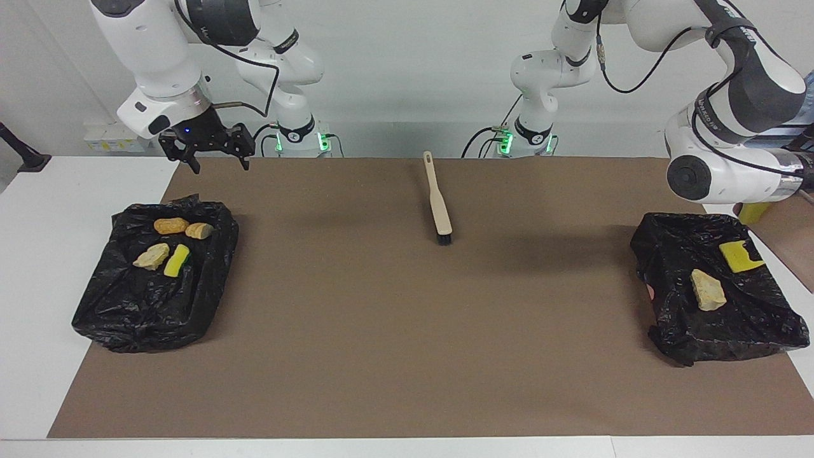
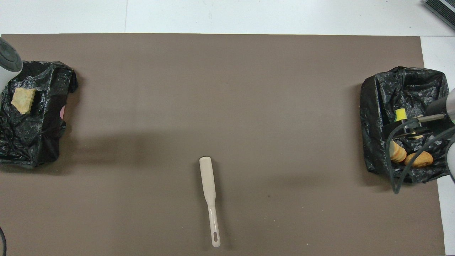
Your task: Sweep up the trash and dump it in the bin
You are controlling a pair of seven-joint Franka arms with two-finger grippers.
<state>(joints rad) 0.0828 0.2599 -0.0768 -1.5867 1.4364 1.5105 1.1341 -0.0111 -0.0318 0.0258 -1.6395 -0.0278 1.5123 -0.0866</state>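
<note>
Two black bag-lined bins stand at the table's ends. The bin (image 1: 127,318) at the right arm's end holds several scraps: orange lumps (image 1: 170,225), a tan piece (image 1: 151,256) and a green-topped sponge (image 1: 177,261). The bin (image 1: 674,254) at the left arm's end holds a yellow sponge (image 1: 738,256) and a tan lump (image 1: 707,289). My right gripper (image 1: 219,164) hangs open and empty over its bin. At the view's edge my left arm (image 1: 731,175) carries the dustpan (image 1: 792,238) beside the other bin. A yellow sponge (image 1: 750,212) lies on the pan. The left gripper itself is out of view.
The beige brush (image 1: 439,203) lies on the brown mat (image 1: 381,331) midway between the bins, bristles pointing away from the robots; from overhead the brush (image 2: 209,199) shows alone. White table borders the mat.
</note>
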